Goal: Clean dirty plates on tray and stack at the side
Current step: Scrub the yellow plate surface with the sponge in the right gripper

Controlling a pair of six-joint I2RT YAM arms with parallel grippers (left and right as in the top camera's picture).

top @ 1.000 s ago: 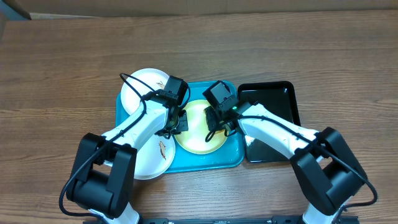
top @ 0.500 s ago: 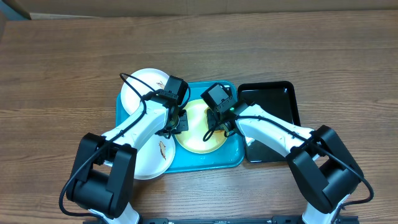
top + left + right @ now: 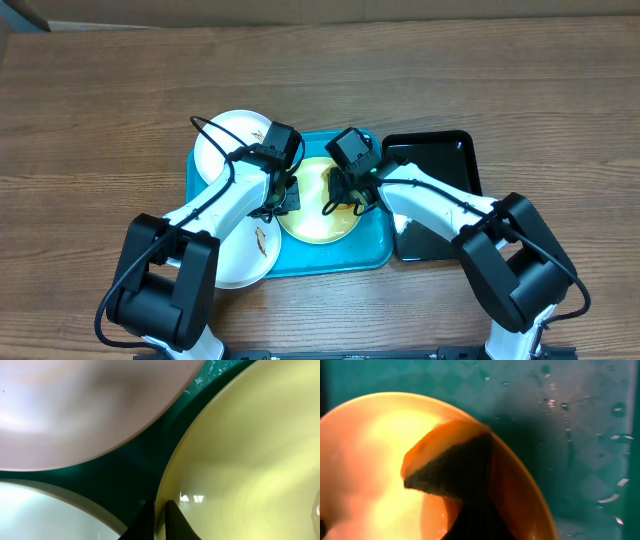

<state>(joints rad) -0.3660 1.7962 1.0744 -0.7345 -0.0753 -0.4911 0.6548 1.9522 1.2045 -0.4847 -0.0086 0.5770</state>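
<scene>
Sliding toward the far rim of the yellow-green plate (image 3: 312, 224), the right hand (image 3: 342, 191) grips the sponge (image 3: 452, 467); the left hand (image 3: 288, 196) clamps the plate's left edge, so scrubbing seems underway.

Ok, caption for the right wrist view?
Right gripper holds a dark-faced sponge on the round yellow-green plate in the turquoise plastic tray.

Robot lab bench: 2 arms, left arm (image 3: 215, 205) and right arm (image 3: 440, 205), at wood-grain table (image 3: 100, 100) — cardboard (image 3: 400, 8) behind, turquoise tray (image 3: 340, 258), black tray (image 3: 440, 160) staged.
</scene>
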